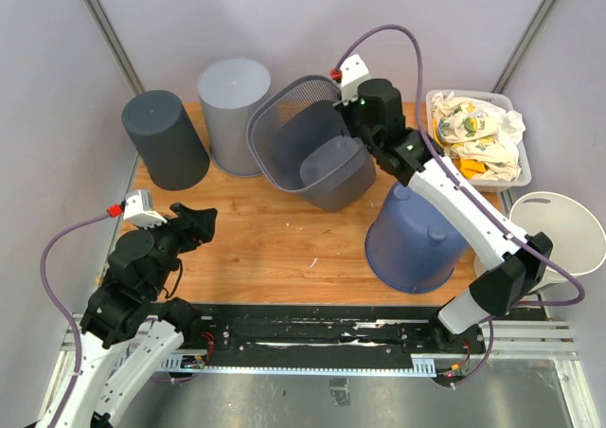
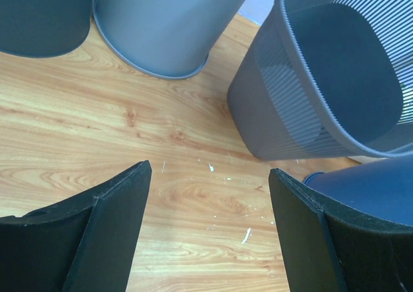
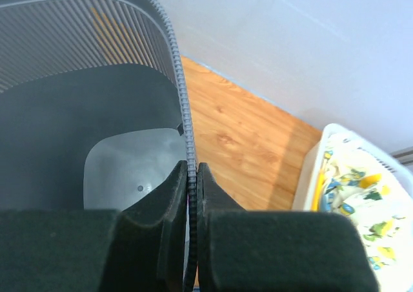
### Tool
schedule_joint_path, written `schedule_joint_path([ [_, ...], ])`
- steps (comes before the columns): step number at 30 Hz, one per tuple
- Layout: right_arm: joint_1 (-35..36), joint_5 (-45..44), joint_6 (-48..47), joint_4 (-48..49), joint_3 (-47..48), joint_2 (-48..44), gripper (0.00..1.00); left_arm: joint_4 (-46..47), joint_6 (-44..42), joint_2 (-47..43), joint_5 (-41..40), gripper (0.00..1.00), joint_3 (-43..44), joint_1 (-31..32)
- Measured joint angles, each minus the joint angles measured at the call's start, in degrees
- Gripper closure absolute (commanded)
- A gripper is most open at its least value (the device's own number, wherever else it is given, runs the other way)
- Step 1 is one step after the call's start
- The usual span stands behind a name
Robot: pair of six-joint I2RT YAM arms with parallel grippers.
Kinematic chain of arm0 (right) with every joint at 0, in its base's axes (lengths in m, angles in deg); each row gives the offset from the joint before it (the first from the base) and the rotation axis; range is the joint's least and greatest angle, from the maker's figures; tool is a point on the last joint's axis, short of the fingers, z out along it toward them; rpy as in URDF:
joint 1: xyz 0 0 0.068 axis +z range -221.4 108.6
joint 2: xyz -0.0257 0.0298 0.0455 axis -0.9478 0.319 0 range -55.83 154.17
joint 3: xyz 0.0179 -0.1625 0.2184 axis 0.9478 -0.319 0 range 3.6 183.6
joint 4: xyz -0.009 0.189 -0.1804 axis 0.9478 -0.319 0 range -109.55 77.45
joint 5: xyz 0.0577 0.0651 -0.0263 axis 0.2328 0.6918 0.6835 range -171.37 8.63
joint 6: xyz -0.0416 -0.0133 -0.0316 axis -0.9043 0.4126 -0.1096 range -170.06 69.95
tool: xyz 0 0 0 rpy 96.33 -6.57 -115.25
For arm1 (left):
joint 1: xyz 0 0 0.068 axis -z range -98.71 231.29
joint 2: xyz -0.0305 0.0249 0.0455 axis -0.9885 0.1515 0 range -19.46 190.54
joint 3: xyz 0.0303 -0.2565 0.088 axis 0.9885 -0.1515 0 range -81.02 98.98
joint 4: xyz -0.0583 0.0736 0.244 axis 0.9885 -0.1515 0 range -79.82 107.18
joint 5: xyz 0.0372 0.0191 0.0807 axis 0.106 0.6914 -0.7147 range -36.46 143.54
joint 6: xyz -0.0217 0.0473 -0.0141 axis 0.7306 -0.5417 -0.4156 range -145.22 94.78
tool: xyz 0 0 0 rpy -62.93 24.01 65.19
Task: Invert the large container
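Big mesh wastebasket (image 1: pixel 308 144) is sitting tilted at the back middle of the wooden table (image 1: pixel 275 248). The right gripper (image 3: pixel 191 169) is pinched tight on its rim. An upside-down blue bin (image 1: pixel 412 239) sits just to its right. The left gripper (image 2: pixel 210 169) hangs over the front-left, jaws wide, holding nothing.
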Motion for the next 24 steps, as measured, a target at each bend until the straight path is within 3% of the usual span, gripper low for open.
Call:
schedule_joint_path([
  [12,18.3,-24.2,-15.2,18.0,-5.6,3.3,0.99,0.1,0.1,-0.8,0.6,0.22,-0.1,0.0],
  [17,23.9,-27.0,-16.1,24.0,-7.8,5.4,0.95,-0.2,0.2,-1.6,0.5,0.22,-0.1,0.0],
  [24,27.0,-26.1,-13.2,24.7,-12.0,7.3,0.89,-1.1,0.2,-2.6,0.3,0.22,-0.1,0.0],
])
